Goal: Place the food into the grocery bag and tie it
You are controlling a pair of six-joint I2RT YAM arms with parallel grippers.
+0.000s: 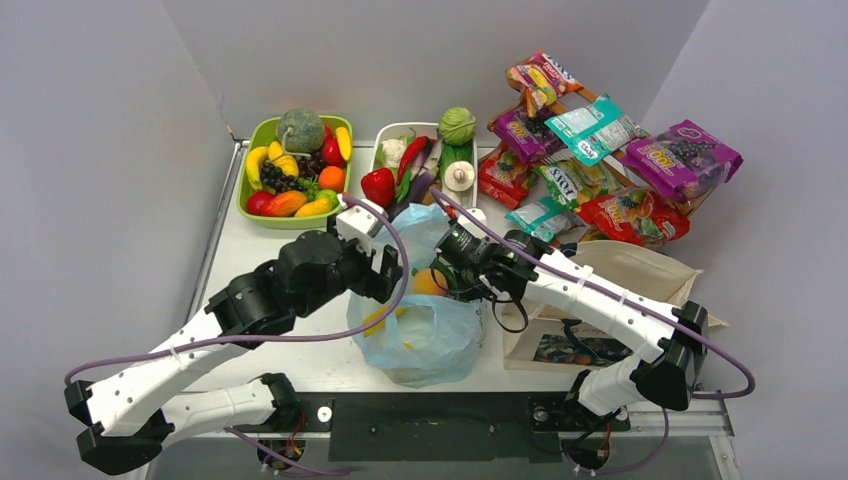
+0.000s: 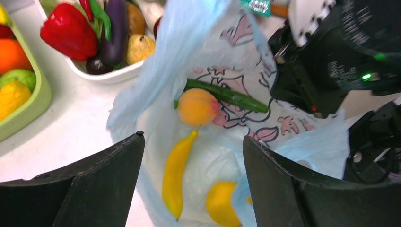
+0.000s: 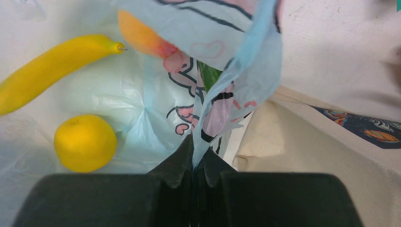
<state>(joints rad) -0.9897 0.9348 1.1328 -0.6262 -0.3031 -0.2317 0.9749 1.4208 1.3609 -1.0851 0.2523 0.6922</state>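
Note:
The light-blue grocery bag (image 1: 430, 340) stands open in the middle of the table, between both arms. Inside it lie a yellow banana (image 2: 176, 175), a peach-coloured fruit (image 2: 197, 107), a green cucumber (image 2: 227, 94) and a round yellow fruit (image 3: 85, 142). My left gripper (image 2: 193, 137) hangs open just above the bag's mouth, with nothing between its fingers. On the right side of the bag, my right gripper (image 3: 194, 151) is shut on a pinch of the rim and holds that edge up.
A green tray (image 1: 262, 130) of toy fruit and a white tray (image 1: 400, 127) of vegetables stand at the back, with a red pepper (image 1: 377, 186) in the white one. Snack packets (image 1: 600, 160) lie at the back right. A beige canvas tote (image 1: 640, 265) lies right of the bag.

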